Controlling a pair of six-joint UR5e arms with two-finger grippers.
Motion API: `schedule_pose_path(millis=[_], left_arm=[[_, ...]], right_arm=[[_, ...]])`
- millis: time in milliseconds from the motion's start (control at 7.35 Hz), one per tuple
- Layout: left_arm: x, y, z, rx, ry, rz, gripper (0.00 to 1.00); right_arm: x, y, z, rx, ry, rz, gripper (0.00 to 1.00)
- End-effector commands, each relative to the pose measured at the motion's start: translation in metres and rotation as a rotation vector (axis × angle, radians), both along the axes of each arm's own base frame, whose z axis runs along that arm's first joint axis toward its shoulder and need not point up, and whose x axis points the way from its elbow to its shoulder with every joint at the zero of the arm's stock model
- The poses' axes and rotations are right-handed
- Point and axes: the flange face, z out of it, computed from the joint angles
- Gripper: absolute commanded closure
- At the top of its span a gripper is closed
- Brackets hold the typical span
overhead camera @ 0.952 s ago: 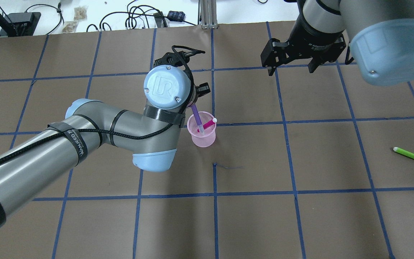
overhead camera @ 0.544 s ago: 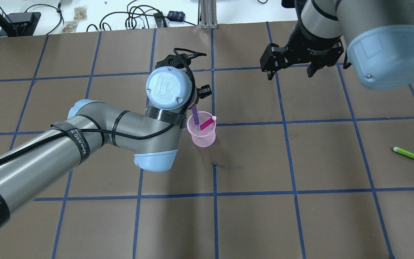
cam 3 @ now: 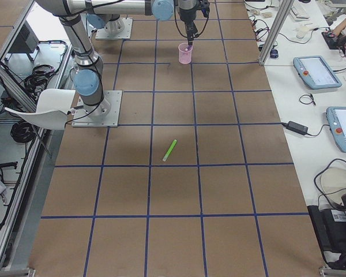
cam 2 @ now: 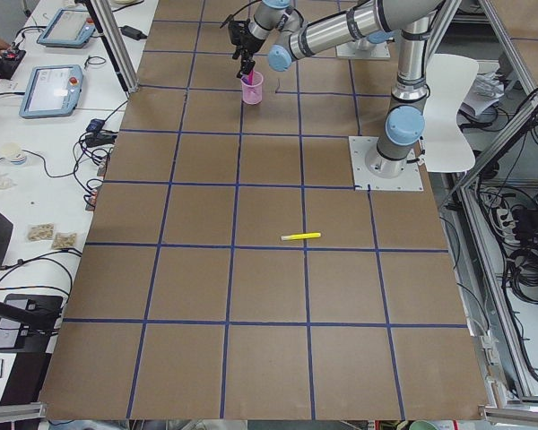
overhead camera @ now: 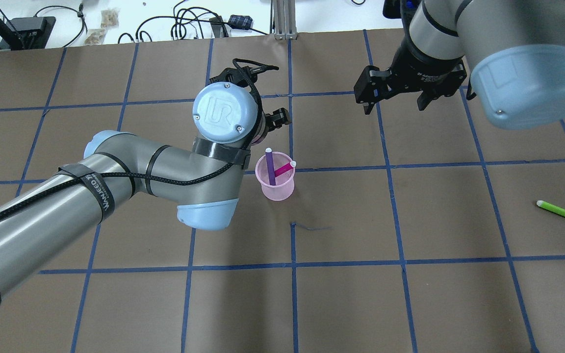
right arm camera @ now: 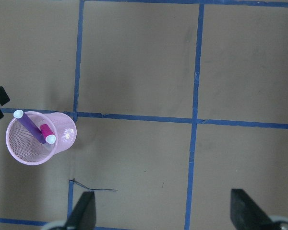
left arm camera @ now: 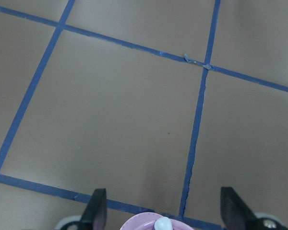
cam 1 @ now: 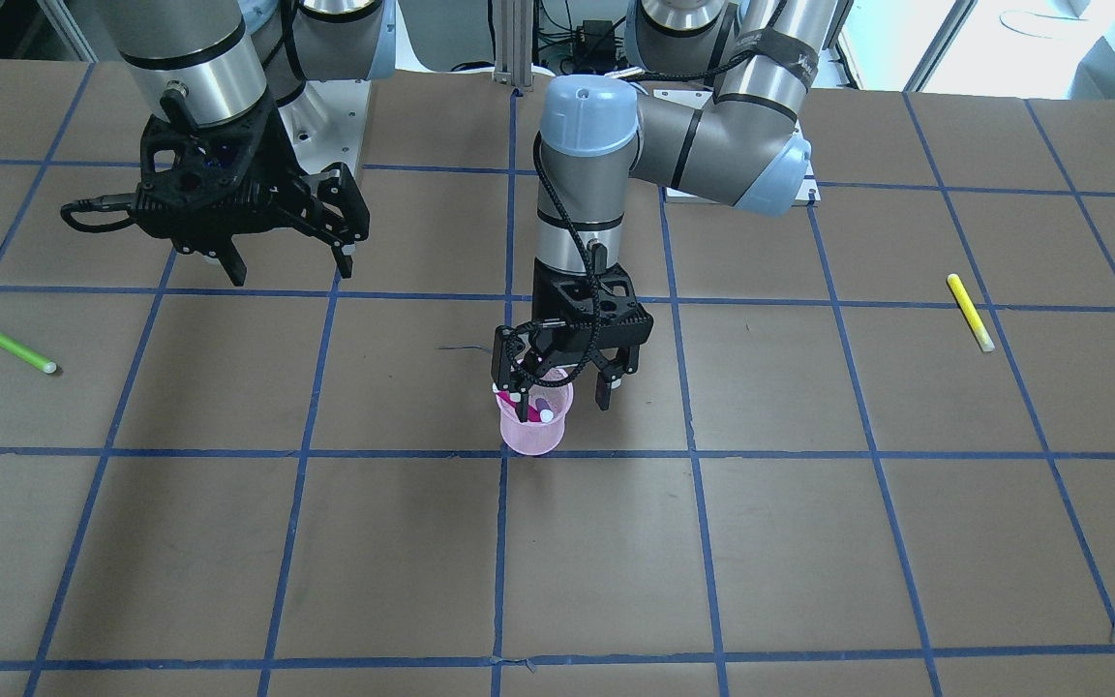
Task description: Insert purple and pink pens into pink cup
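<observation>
The pink mesh cup (overhead camera: 276,189) stands near the table's middle and shows in the front view (cam 1: 533,438) and the right wrist view (right arm camera: 62,139). The purple pen (overhead camera: 270,166) and the pink pen (overhead camera: 284,169) both lean inside it, white caps up. My left gripper (cam 1: 560,392) is open and empty just above the cup's far rim, its fingers wide apart in the left wrist view (left arm camera: 164,213). My right gripper (overhead camera: 394,100) is open and empty, hovering well off to the cup's far right.
A green pen (overhead camera: 564,214) lies on the table at the right. A yellow pen (cam 1: 970,312) lies far out on my left side. Cables and boxes sit beyond the table's far edge.
The left gripper has let go of the purple pen, which now rests free in the cup, and has moved slightly away from it. The right arm drifted a little.
</observation>
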Motion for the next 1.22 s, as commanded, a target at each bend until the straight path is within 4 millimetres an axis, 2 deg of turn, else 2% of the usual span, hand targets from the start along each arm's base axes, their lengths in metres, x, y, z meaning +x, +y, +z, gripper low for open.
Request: schedule_pose_path(millis=[0,136,272,408,544,680,816,1088], left_arm=[[0.037,-0.041,0.044,0.133,-0.022,-0.017,0.00],[0.056,-0.051,0.073,0.180,-0.085,-0.104,0.00],[0.085,-0.058,0.088,0.257,-0.110,-0.149,0.00],[0.118,-0.059,0.102,0.310,-0.125,-0.150,0.00],[0.144,-0.058,0.114,0.327,-0.148,-0.224,0.00],[0.157,-0.046,0.127,0.336,-0.159,-0.251,0.00],[0.170,-0.032,0.128,0.429,-0.157,-0.238,0.00],[0.189,-0.025,0.136,0.433,-0.112,-0.270,0.00]], right_arm=[[0.000,0.000,0.003,-0.005,-0.003,0.000,0.00],[0.000,0.002,0.005,-0.011,-0.007,0.000,0.00],[-0.001,0.002,0.006,-0.012,-0.002,-0.007,0.00],[-0.002,0.001,0.006,-0.013,0.002,-0.010,0.00],[-0.002,0.001,0.006,-0.013,0.004,-0.011,0.00],[-0.003,0.001,0.006,-0.013,0.006,-0.008,0.00],[-0.003,0.001,0.006,-0.013,0.006,-0.006,0.00],[-0.003,0.001,0.005,-0.012,0.007,-0.005,0.00]])
